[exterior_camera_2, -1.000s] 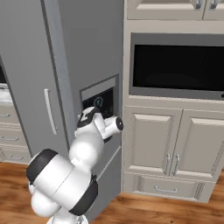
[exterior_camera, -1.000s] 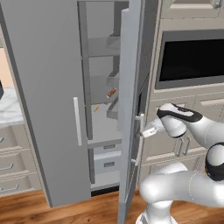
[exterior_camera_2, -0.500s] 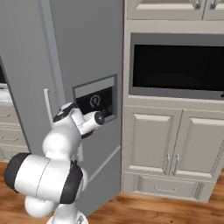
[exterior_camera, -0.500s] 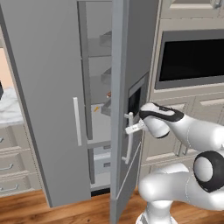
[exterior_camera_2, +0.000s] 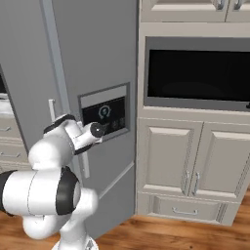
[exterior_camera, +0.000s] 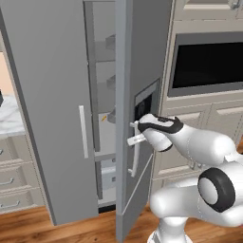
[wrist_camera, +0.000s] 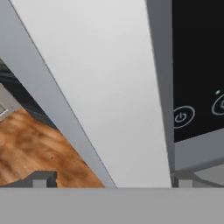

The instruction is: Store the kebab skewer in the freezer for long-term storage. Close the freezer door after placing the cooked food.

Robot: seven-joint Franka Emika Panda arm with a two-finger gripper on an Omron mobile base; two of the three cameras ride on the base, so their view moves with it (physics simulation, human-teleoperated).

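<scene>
While the tall grey freezer door (exterior_camera: 142, 71) w/ its dark rectangular dispenser recess (exterior_camera_2: 105, 113) stands partly ajar at frame centre in left base view, the white arm's two-finger gripper (exterior_camera: 134, 134) sits right at the door's pale vertical bar handle (exterior_camera: 134, 156), mid-frame. Jaws spread wide, nothing pinched; hand view shows the two dark finger tips (wrist_camera: 41, 179) far apart at bottom, the door's pale bar handle betw. them, dispenser panel w/ power icon at right edge, wood floor (wrist_camera: 35, 144) lower left. Whether jaws touch the handle: can't tell. Through the gap, tall plain grey freezer (exterior_camera: 102, 137) interior w/ grey shelves shows; a small orange-brown bit, prob. the thin kebab skewer (exterior_camera: 101, 118), lies on a mid shelf, left of centre, too small to be sure. Plain grey second door (exterior_camera: 47, 95) fills upper left. Black-windowed wall oven (exterior_camera_2: 197, 73) upper right in right base view, cream cabinets (exterior_camera_2: 185, 166) below it.
</scene>
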